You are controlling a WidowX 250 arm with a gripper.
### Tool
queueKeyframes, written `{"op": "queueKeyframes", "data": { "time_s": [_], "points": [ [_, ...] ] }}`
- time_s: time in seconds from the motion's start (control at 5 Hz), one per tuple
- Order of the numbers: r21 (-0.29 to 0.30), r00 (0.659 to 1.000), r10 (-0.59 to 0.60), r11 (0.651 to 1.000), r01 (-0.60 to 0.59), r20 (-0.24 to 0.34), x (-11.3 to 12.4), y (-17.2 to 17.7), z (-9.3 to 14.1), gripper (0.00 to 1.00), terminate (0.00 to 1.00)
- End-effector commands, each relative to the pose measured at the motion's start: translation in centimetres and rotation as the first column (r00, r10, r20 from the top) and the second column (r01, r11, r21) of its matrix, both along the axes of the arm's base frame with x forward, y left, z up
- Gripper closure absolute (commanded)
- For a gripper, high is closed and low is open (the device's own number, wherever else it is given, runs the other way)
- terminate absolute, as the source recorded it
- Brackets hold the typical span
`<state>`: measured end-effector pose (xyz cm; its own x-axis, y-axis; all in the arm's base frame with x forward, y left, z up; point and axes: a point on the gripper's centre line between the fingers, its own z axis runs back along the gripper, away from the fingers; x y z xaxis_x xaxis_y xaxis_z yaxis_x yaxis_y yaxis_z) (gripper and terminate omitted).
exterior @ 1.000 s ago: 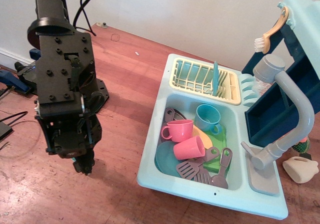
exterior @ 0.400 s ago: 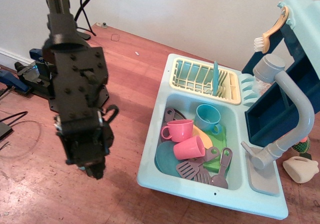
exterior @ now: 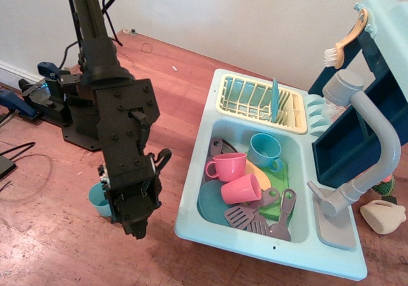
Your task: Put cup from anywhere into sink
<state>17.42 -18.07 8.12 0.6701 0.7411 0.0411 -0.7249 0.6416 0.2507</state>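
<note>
The cup (exterior: 98,200) is small and light turquoise. It stands upright on the wooden table, left of the sink, with its right side hidden behind my arm. My gripper (exterior: 139,230) points down just right of the cup and close to the table. Its fingers come together in one narrow tip and hold nothing. The pale aqua sink (exterior: 191,217) is to the right of the gripper. Its basin holds two pink cups (exterior: 228,166), a dusty-blue mug (exterior: 263,149), plates and grey utensils.
A yellow dish rack (exterior: 255,101) sits at the back of the sink and a grey faucet (exterior: 373,146) on its right. A dark blue shelf (exterior: 357,130) with a brush stands at the far right. The black robot base and cables (exterior: 44,98) are at the left.
My arm has moved right and forward toward the sink's front left corner. The turquoise cup, hidden behind the gripper before, now shows on the table to its left.
</note>
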Motion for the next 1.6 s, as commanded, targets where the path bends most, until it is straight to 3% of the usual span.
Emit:
{"op": "queueKeyframes", "data": {
  "time_s": [0.0, 0.2, 0.6, 1.2, 1.4],
  "points": [
    [-0.028, 0.99, 0.045, 0.999, -0.042, 0.136, -2.6, -0.1, 0.8, 0.0, 0.0],
    [-0.035, 0.982, 0.093, 0.995, -0.088, 0.164, -4.0, -0.6, 0.3, 0.0, 0.0],
    [-0.086, 0.99, 0.055, 0.995, -0.044, 0.126, -2.5, -0.4, -1.3, 0.0, 0.0],
    [-0.068, 0.997, -0.002, 0.998, 0.007, 0.075, -1.1, -0.3, -1.4, 0.0, 0.0],
    [-0.063, 0.998, -0.01, 0.998, 0.014, 0.061, -0.5, -0.1, -0.9, 1.0, 0.0]
  ]
}}
